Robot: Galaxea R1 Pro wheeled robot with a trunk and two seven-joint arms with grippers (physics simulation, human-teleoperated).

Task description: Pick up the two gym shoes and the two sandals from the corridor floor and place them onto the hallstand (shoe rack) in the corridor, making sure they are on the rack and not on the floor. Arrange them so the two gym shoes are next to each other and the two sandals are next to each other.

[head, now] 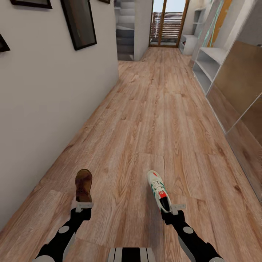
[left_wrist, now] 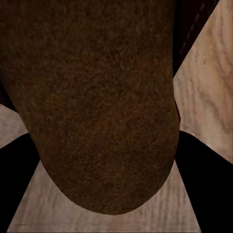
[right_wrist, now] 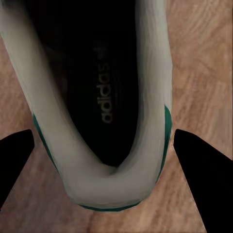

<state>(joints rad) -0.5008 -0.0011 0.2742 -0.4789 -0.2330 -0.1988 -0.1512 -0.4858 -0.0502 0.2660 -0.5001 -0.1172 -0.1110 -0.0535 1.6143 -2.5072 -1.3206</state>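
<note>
A gym shoe (head: 158,190) is held at its heel by the right hand (head: 177,208); a leather shoe (head: 83,185) (brown) is held by the left hand (head: 84,206).

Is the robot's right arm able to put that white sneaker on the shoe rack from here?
Probably not yet. The right gripper holds the sneaker at its heel, but the shoe rack stands far down the corridor on the right. Bare floor lies between.

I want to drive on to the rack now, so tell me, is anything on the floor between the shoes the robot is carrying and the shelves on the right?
Nothing visible. The leather shoe sits in the left gripper, the gym shoe in the right gripper, and the corridor floor toward the hallstand on the right looks bare.
</note>
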